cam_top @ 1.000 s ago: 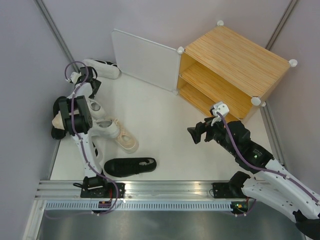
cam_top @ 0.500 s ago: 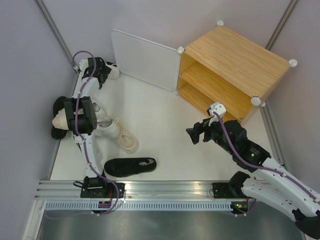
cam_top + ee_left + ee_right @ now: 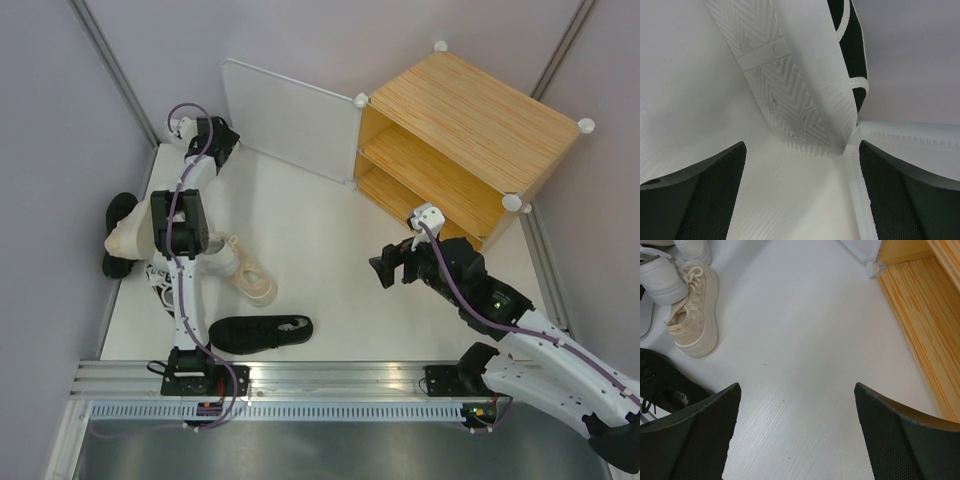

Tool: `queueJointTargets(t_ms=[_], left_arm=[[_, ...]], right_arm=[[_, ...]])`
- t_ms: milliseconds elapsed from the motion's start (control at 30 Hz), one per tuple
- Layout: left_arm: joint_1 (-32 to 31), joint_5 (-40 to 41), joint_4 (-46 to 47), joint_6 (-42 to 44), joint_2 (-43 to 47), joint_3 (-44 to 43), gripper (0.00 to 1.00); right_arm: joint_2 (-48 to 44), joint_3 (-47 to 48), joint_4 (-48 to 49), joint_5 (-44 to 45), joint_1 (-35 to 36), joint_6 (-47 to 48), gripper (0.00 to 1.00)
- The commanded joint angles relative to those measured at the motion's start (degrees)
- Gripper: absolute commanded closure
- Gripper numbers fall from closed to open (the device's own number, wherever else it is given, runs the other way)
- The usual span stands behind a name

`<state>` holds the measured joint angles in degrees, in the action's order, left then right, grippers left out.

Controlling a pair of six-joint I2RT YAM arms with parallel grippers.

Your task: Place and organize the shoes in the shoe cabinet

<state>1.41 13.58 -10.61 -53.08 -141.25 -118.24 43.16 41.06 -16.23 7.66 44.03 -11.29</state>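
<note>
My left gripper (image 3: 210, 138) is reached into the far left corner and stands open (image 3: 802, 148). Just ahead of its fingertips a white shoe with black trim (image 3: 790, 85) lies on its side against the wall, ribbed sole toward me, not touched. My right gripper (image 3: 384, 270) hangs open (image 3: 797, 388) over bare floor in front of the shoe cabinet (image 3: 470, 130). A cream shoe (image 3: 252, 278) and a black shoe (image 3: 260, 332) lie at the near left. White shoes (image 3: 215, 255) are bunched beside the left arm.
The cabinet's white door panel (image 3: 290, 120) stands swung open toward the left. A beige shoe (image 3: 125, 238) and a dark one (image 3: 118, 210) sit against the left wall. In the right wrist view the cream shoe (image 3: 692, 322) and the cabinet's wooden shelf (image 3: 920, 315) flank open floor.
The left arm has stretched farther into the far corner and its jaws have opened wider over the shoe there. The right gripper has drifted slightly left, still open.
</note>
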Motion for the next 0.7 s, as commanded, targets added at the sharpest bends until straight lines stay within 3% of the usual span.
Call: queueJointTargets(t_ms=[0, 333, 433, 600, 667], left_arm=[[-0.18, 3.37, 2.09, 0.78, -2.09, -4.37, 0.05], [-0.18, 5.49, 2.79, 2.63, -7.28, -9.55, 0.23], [-0.09, 6.45, 2.79, 3.24, -8.16, -9.82, 0.45], [1.05, 6.90, 0.86, 2.46, -8.25, -9.30, 0.61], [1.66, 7.94, -0.28, 2.10, -7.47, -8.86, 0.82]], right_arm=[[0.09, -0.28, 2.61, -0.10, 0.18, -0.49, 0.02], [0.26, -0.72, 2.43, 0.95, 0.18, -1.10, 0.02], [0.35, -0.72, 2.25, 1.22, 0.27, -1.19, 0.02], [1.05, -0.80, 2.25, 1.04, 0.27, -1.19, 0.02], [1.40, -0.80, 2.17, 0.87, 0.18, -1.19, 0.02]])
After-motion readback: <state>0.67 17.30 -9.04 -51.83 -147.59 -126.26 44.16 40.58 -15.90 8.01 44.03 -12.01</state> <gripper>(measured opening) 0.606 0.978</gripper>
